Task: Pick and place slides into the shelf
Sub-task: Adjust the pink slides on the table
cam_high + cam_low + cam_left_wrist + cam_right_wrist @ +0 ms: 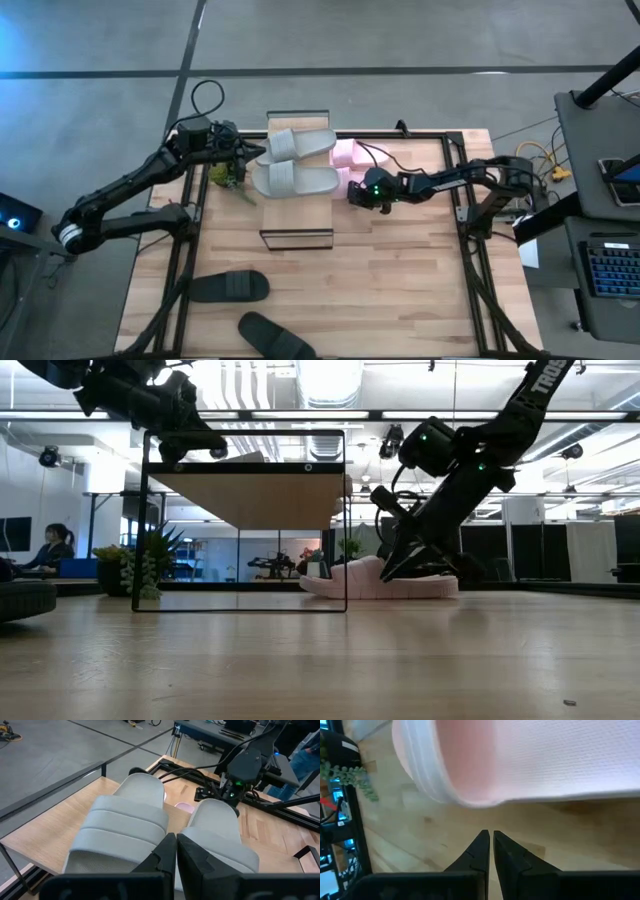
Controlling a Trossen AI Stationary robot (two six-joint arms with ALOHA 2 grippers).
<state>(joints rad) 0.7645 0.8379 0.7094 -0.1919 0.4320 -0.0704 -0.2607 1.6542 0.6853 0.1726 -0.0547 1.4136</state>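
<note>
Overhead, two grey slides (292, 163) lie on the shelf (297, 238) top, pink slides (348, 153) just beside it and black slides (230, 287) near the table's (400, 290) front edge. At table height, the right gripper (392, 567) dips to a pink slide (385, 582). The left gripper (176, 851) — fingers pressed together, empty — hovers beside the grey pair. The right wrist view shows its fingers together too, just short of the pink foam (530, 760) — with no gap between them, a push could shove the slide instead of gripping it.
</note>
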